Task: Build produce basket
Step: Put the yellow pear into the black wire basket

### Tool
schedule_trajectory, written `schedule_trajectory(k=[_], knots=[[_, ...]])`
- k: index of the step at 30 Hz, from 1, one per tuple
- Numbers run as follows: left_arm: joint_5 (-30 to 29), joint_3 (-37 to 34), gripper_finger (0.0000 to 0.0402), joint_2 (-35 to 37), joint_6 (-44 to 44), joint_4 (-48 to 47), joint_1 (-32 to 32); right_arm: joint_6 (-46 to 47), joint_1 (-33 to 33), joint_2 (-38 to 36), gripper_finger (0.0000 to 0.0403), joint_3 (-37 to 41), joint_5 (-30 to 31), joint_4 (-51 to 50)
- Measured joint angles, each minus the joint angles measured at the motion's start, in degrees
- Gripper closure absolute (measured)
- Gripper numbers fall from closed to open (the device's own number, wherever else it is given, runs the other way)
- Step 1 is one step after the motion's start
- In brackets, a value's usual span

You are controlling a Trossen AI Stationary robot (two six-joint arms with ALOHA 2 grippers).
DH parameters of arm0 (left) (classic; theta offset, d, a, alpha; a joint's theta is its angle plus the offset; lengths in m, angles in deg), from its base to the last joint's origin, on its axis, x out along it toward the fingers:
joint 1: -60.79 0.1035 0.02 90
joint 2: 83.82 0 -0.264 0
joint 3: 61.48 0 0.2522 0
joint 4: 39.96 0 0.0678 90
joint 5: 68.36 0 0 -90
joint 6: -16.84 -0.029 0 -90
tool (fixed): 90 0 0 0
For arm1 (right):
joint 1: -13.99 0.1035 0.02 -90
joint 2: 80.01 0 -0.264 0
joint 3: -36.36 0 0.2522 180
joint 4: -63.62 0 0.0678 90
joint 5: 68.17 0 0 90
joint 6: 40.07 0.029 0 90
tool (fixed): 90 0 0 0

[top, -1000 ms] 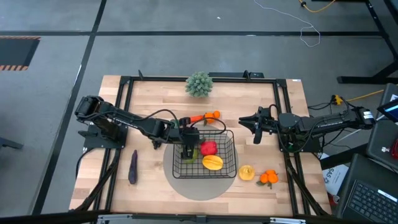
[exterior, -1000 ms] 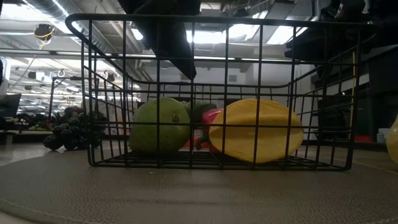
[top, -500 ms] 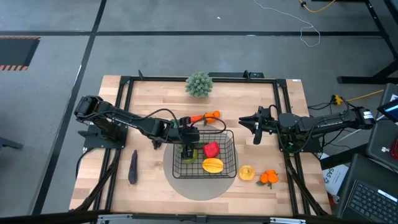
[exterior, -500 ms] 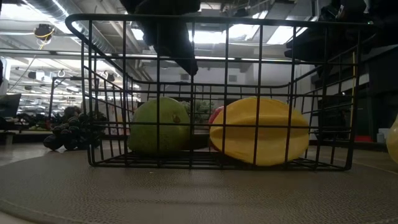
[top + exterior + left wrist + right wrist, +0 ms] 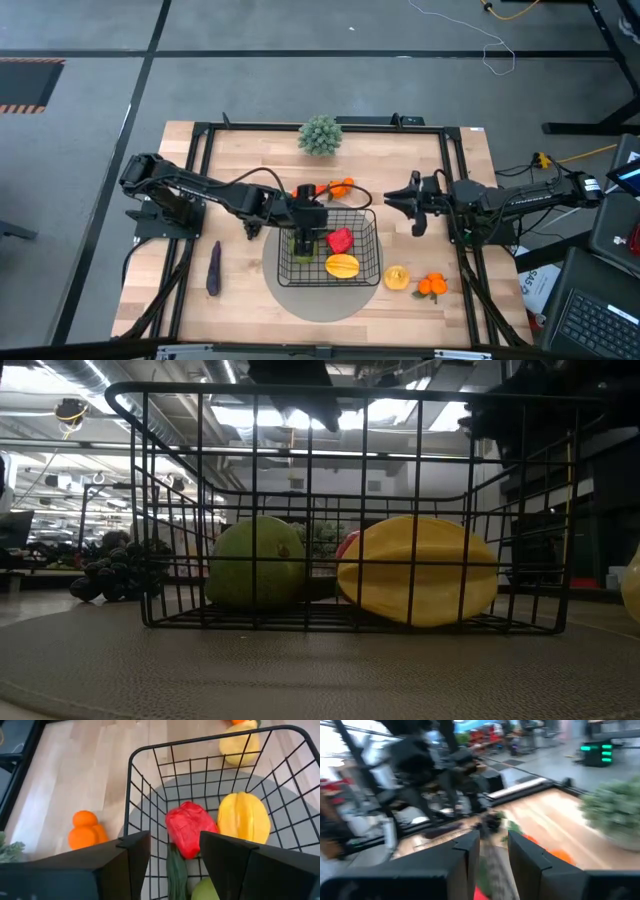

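Since a second ago our left gripper (image 5: pixel 306 222) has risen above the basket (image 5: pixel 371 262), fingers apart and empty | pear (image 5: pixel 258 564), pepper (image 5: pixel 190 827) and yellow fruit (image 5: pixel 417 570) sit inside the basket, below the gripper, so we judge the long green vegetable beside them just dropped | right gripper (image 5: pixel 416 207) moves beside the basket, fingers narrowly apart, holding nothing.

Left gripper (image 5: pixel 303 232) hovers over basket (image 5: pixel 368 268), apparently empty; right gripper (image 5: pixel 393 200) moves beside.

Black wire-grid basket (image 5: pixel 366 268); red pepper (image 5: pixel 340 240), yellow fruit (image 5: pixel 342 264), green pear (image 5: pixel 257 564) inside. Grey mat (image 5: pixel 318 302), purple eggplant (image 5: pixel 213 268).
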Motion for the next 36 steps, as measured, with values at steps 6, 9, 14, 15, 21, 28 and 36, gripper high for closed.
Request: schedule_trajectory(k=[6,9,14,15,21,28,36], knots=[[-0.5,0.3,0.0243,0.0,0.0,-1.8,0.0,-5.2,0.0,0.0,0.0306,0.0,-7.5,8.9],[-0.5,0.3,0.0243,0.0,0.0,-1.9,0.0,-7.5,0.0,0.0,0.0306,0.0,-11.8,14.5],[-0.5,0.3,0.0243,0.0,-0.1,-1.9,0.0,-6.9,0.0,0.5,0.0306,0.0,-32.7,25.8],[-0.5,0.3,0.0243,0.0,-0.5,-1.8,0.0,-7.4,0.3,0.8,0.0306,0.0,-40.9,31.2],[-0.6,0.3,0.0243,0.0,-4.9,-1.5,0.2,-14.8,5.3,1.4,0.0306,0.0,-68.0,56.6],[-0.8,0.3,0.0243,0.0,-6.1,-1.5,0.3,-21.7,7.2,1.5,0.0306,0.0,-60.7,56.9],[-2.9,0.3,0.0243,0.0,-7.5,-1.5,0.9,-24.3,7.2,1.5,0.0306,0.0,-47.6,55.8]])
